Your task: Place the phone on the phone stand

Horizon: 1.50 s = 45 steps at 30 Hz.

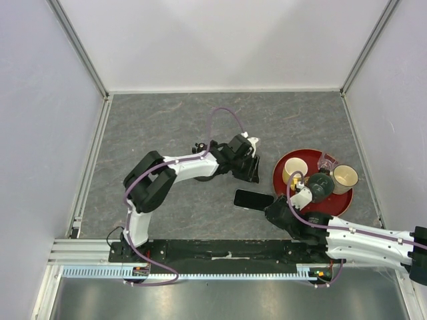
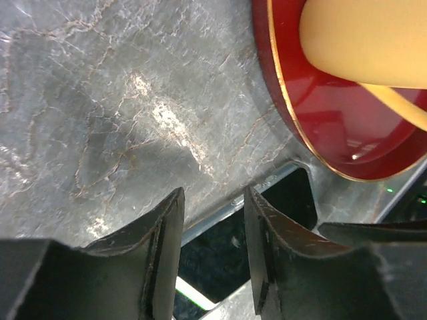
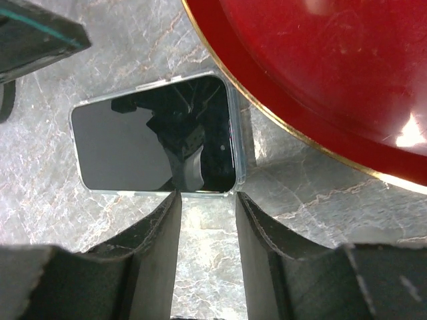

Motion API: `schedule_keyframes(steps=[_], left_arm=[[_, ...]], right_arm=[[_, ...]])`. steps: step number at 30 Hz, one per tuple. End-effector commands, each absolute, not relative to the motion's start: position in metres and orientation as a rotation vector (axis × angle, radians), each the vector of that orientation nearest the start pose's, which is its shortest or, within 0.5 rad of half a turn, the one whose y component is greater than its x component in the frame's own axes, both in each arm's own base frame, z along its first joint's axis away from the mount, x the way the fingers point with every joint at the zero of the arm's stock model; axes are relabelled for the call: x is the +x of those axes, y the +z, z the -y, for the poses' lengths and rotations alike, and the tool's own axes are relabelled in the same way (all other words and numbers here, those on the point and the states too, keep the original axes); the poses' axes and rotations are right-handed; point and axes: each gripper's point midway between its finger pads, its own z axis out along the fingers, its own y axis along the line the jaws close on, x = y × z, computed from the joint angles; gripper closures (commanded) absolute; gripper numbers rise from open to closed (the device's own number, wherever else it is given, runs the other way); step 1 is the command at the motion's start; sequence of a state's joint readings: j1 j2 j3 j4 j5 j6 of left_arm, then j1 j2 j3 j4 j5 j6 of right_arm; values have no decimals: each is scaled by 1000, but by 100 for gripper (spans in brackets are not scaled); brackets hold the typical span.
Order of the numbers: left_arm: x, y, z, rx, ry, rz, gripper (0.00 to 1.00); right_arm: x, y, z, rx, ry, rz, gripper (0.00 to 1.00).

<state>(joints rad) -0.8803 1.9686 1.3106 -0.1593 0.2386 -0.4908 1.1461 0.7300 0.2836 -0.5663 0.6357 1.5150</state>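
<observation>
**Phone flat on table, both grippers hovering close**

The phone (image 3: 157,137) lies screen up in a clear case on the grey stone-look table (image 1: 167,127), just off the 8 o'clock rim of the red tray (image 1: 313,155). The glossy screen mirrors the wrist above.

The right gripper (image 3: 207,197) sits at the phone's 4 o'clock, fingers partly apart and holding nothing, with the tips just short of the case edge.

The left gripper (image 2: 213,193) is at the phone's 12 o'clock. Its fingers are partly apart and grip nothing, and the phone's edge shows through the gap.

Two tan cups (image 1: 345,177) stand on the tray.

Black phone (image 1: 253,199), red gold-rimmed tray (image 3: 320,80), grey marbled table (image 1: 167,127).
</observation>
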Motion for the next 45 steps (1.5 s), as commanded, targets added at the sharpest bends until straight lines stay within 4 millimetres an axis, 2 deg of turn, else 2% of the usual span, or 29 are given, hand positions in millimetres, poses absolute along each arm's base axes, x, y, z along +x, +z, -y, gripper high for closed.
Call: schedule_keyframes(steps=[1, 5, 8, 9, 11, 12, 13, 14, 15, 16, 17, 19, 20, 22, 23, 24, 25, 28, 29, 30, 31, 33, 34, 35, 37, 40, 44, 45], left_arm=[[262, 35, 414, 687, -752, -2550, 54], [246, 26, 405, 684, -768, -2599, 55], [226, 16, 396, 706, -821, -2651, 55], [219, 9, 390, 702, -834, -2666, 56], [209, 13, 387, 686, -891, -2666, 55], [200, 4, 379, 681, -900, -2680, 55], [195, 4, 375, 669, -915, -2680, 55], [192, 17, 374, 645, -955, -2651, 55], [182, 8, 362, 636, -949, -2663, 55], [180, 12, 357, 626, -953, -2653, 55], [178, 24, 355, 610, -967, -2622, 55], [171, 26, 342, 596, -962, -2621, 53], [169, 37, 338, 585, -976, -2591, 52], [169, 51, 336, 570, -993, -2552, 45], [169, 57, 333, 555, -992, -2531, 38], [170, 72, 333, 542, -1012, -2487, 29], [171, 79, 333, 538, -1017, -2465, 25], [168, 85, 336, 565, -980, -2425, 12], [167, 86, 339, 627, -932, -2419, 10], [155, 73, 345, 714, -872, -2443, 8], [157, 69, 347, 769, -786, -2431, 6], [152, 66, 351, 998, -637, -2402, 4], [153, 53, 347, 1069, -557, -2422, 4], [159, 56, 349, 1156, -516, -2371, 3], [168, 47, 336, 1228, -382, -2359, 2], [176, 47, 335, 1326, -324, -2297, 0], [169, 44, 363, 1441, -437, -2289, 0], [165, 41, 364, 1468, -444, -2319, 0]], right_arm=[[140, 27, -157, 680, 517, -2301, 55], [138, 13, -161, 656, 524, -2318, 54], [142, 8, -162, 661, 534, -2290, 52], [145, 10, -163, 635, 536, -2278, 49], [154, 20, -167, 616, 550, -2224, 45], [158, 24, -169, 610, 554, -2206, 41], [162, 28, -167, 579, 529, -2183, 40], [165, 36, -171, 566, 537, -2169, 38], [168, 41, -172, 552, 533, -2157, 36], [170, 43, -173, 518, 518, -2153, 35], [173, 50, -176, 512, 524, -2140, 32], [175, 56, -182, 488, 544, -2133, 25], [176, 58, -185, 448, 550, -2146, 23], [179, 61, -189, 430, 568, -2155, 19], [177, 62, -194, 390, 583, -2182, 18], [176, 62, -196, 371, 598, -2200, 15], [177, 62, -194, 366, 594, -2215, 13], [170, 64, -196, 349, 634, -2254, 7], [168, 66, -197, 348, 654, -2256, 4], [165, 71, -198, 342, 688, -2253, 4], [164, 75, -198, 343, 707, -2248, 4], [160, 86, -197, 315, 752, -2228, 3], [159, 92, -196, 302, 770, -2213, 3], [158, 98, -195, 293, 784, -2197, 3], [157, 117, -189, 271, 827, -2134, 2], [157, 138, -171, 303, 845, -2053, 2], [153, 156, -154, 335, 884, -1976, 2], [152, 160, -150, 341, 900, -1954, 2]])
